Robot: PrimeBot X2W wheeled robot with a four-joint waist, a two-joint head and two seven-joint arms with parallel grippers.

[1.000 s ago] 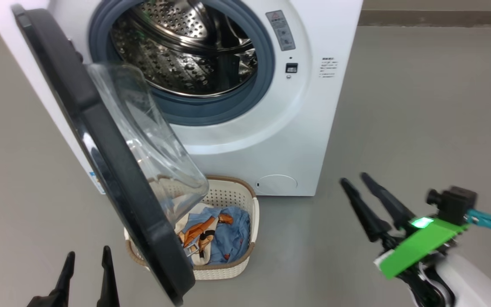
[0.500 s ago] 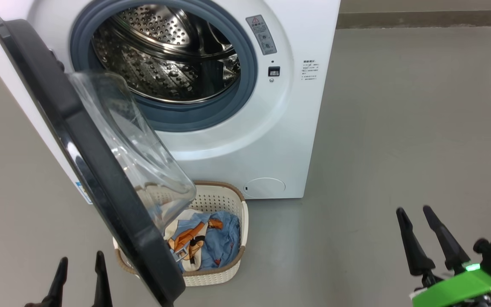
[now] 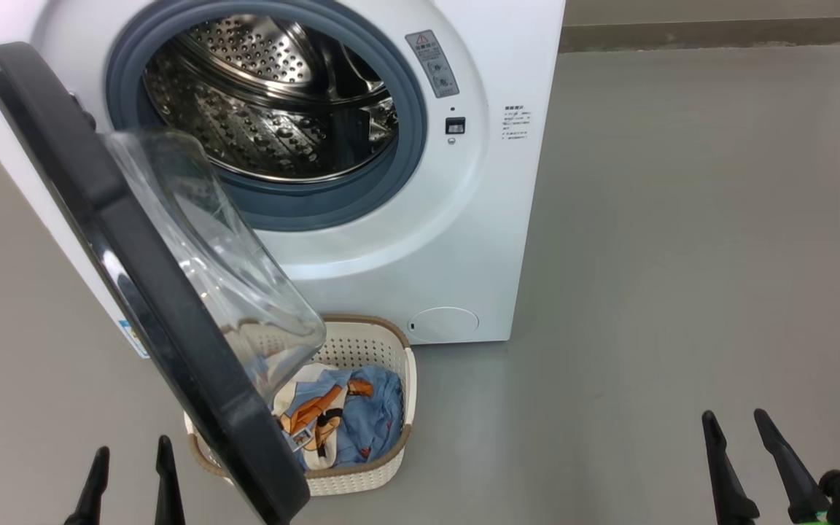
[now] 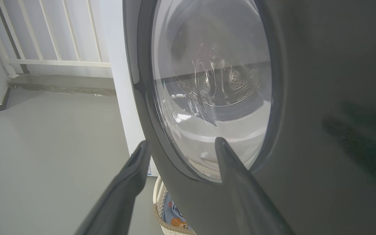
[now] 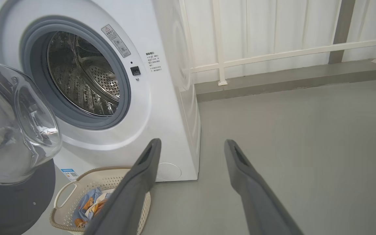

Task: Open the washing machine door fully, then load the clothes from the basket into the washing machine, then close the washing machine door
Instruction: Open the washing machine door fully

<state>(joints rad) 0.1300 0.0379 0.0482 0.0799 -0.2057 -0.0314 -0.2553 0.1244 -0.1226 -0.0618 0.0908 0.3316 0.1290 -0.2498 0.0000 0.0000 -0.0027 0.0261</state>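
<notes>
Judging the washing machine door (image 3: 172,328) at centre-left only part-open, overhanging the basket (image 3: 362,477) and clothes (image 3: 362,415) at lower centre, I'd push it wider next. Left pincer (image 3: 133,448) and right pincer (image 3: 733,415) gape wide, empty.

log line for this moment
washing machine door: open | clothes: in basket | left gripper: open, empty | right gripper: open, empty

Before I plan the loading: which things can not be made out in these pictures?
In the head view:
Cream perforated plastic basket: left part hidden behind the black-rimmed round glass door.
Light blue bear-print clothes: partly hidden by that door; number of pieces unclear.
Grey warning label on the white washing machine: text too small.
Steel drum: top cut off by the upper edge.
</notes>
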